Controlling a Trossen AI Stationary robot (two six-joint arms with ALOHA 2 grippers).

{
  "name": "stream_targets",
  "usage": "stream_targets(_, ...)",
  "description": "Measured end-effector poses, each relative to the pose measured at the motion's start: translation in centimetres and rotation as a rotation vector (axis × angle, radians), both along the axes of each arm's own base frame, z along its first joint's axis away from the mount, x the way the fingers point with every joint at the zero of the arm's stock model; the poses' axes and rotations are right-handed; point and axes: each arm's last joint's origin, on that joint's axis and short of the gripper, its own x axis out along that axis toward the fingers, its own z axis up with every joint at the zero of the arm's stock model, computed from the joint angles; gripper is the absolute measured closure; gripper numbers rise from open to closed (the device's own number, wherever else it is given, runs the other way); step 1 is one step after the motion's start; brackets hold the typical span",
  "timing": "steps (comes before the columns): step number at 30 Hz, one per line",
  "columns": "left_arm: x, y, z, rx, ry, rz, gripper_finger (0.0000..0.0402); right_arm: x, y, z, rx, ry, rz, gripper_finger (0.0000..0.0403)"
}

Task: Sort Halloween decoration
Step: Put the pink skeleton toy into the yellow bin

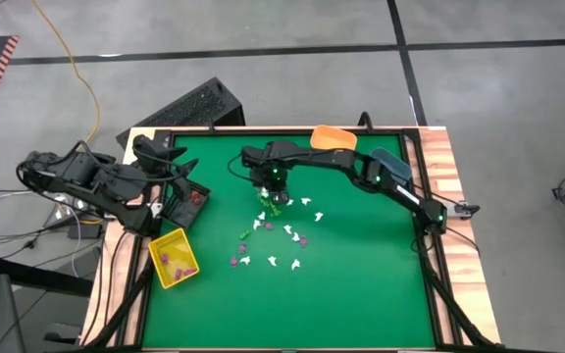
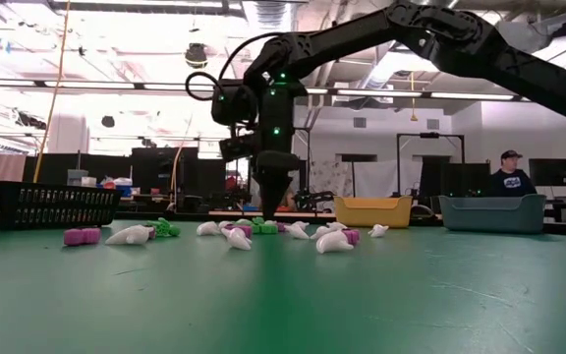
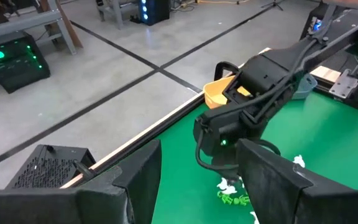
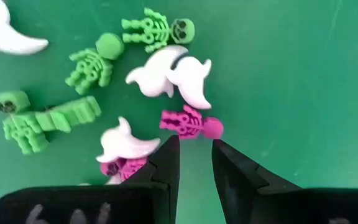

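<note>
The Halloween decoration lies scattered mid-table (image 1: 281, 230): green skeletons (image 4: 157, 28), white ghosts (image 4: 173, 74) and purple skeletons (image 4: 191, 122), all flat on the green mat. My right gripper (image 4: 196, 149) points down over the far end of this heap (image 1: 273, 201), low above the mat (image 2: 266, 211). It is open by a narrow gap with only bare mat between its fingers. The tips stand right next to one purple skeleton and a white ghost (image 4: 126, 140). My left gripper (image 3: 197, 162) waits open, high above the table's left edge (image 1: 165, 162).
A yellow bin (image 1: 173, 258) with purple pieces and a black bin (image 1: 186, 199) stand at the left. An orange bin (image 1: 333, 138) and a blue bin (image 1: 390, 162) stand at the far right. A person (image 2: 507, 177) sits in the room behind.
</note>
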Motion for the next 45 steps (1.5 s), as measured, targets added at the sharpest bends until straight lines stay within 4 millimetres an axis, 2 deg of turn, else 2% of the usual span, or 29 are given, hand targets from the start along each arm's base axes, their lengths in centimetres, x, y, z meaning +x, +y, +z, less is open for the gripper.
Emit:
stream_targets(15,0.0,0.0,0.0,0.001,0.002,0.001,0.0202,0.5,0.3,0.1,-0.053,-0.026,0.231,0.0296)
stream_targets(31,0.0,0.0,0.0,-0.001,0.0,0.002,0.0202,0.5,-0.5,0.2,-0.104,-0.033,0.334,0.0296)
stream_targets(35,0.0,0.0,0.0,-0.002,-0.002,0.002,0.0202,0.6,-0.2,0.2,-0.118,-0.027,0.376,0.0296)
stream_targets(45,0.0,0.0,0.0,-0.009,0.001,-0.01,0.0202,0.1,0.9,-2.9,-0.113,0.045,0.396,0.0296)
